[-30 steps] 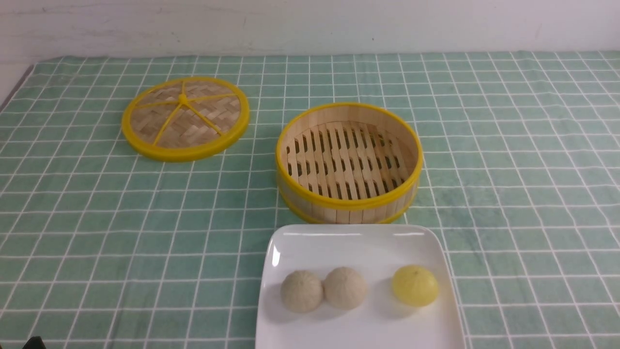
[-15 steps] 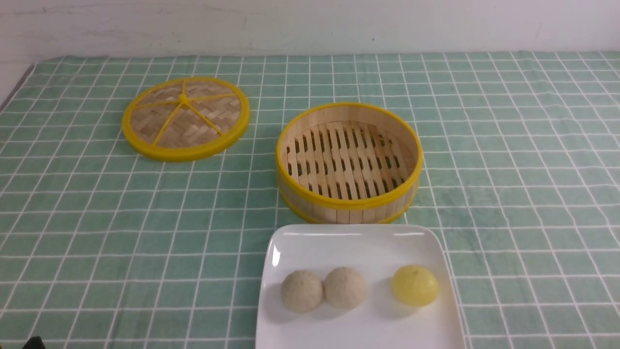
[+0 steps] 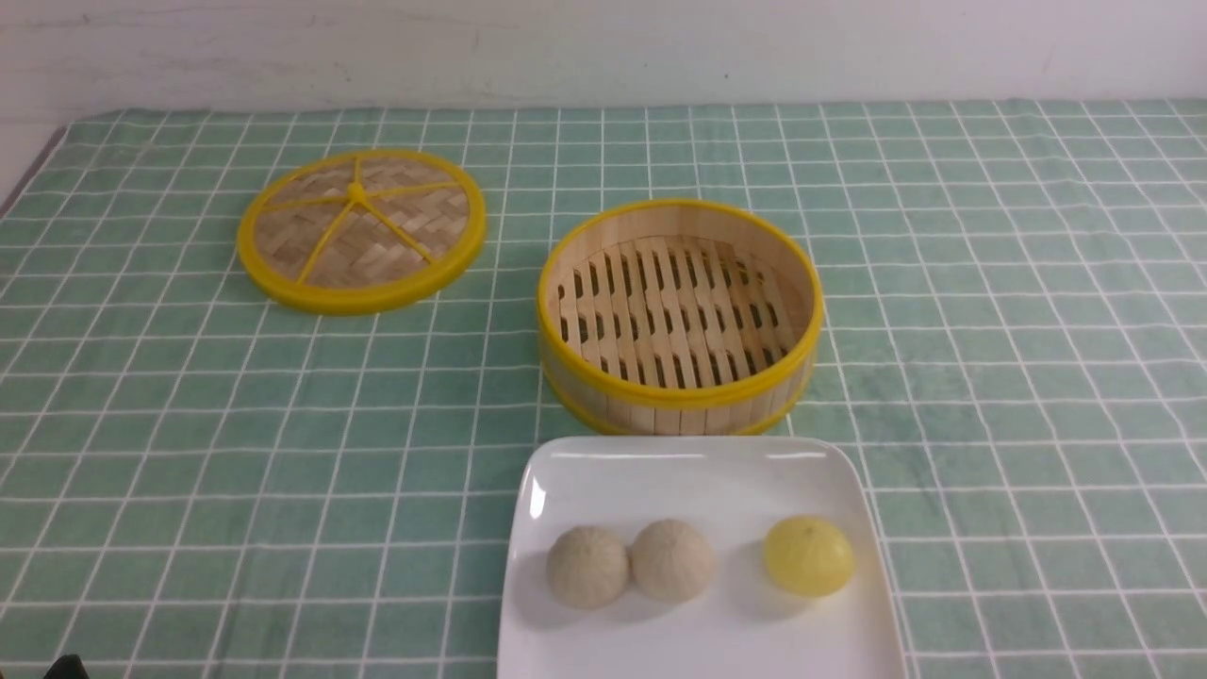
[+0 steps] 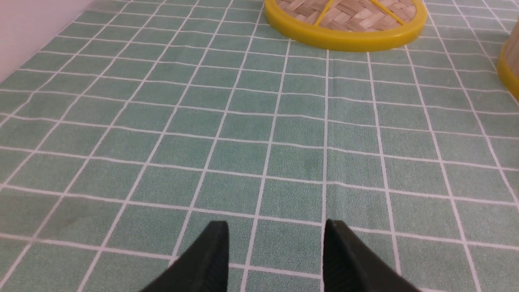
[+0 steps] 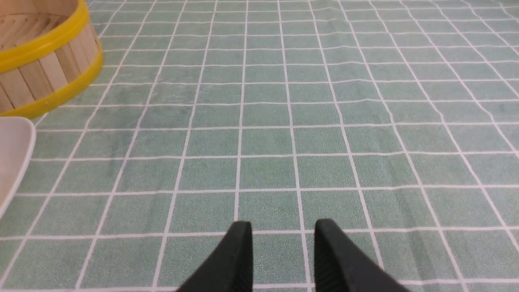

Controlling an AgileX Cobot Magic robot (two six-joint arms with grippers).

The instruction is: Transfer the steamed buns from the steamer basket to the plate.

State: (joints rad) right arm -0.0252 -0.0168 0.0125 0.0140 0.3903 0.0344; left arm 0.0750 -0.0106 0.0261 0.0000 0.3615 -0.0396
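Note:
The white square plate (image 3: 698,471) lies at the front centre. On it sit two pale beige buns (image 3: 586,566) (image 3: 671,559), touching each other, and one yellow bun (image 3: 808,555) to their right. The bamboo steamer basket (image 3: 679,389) stands just behind the plate and holds nothing. My left gripper (image 4: 275,229) is open and empty, low over the cloth at the front left. My right gripper (image 5: 283,228) is open and empty over bare cloth, to the right of the plate (image 5: 12,150) and basket (image 5: 44,69).
The flat woven lid (image 3: 361,229) with yellow rim and spokes lies at the back left; its edge shows in the left wrist view (image 4: 344,24). A green checked cloth (image 3: 990,330) covers the table. A white wall runs along the back.

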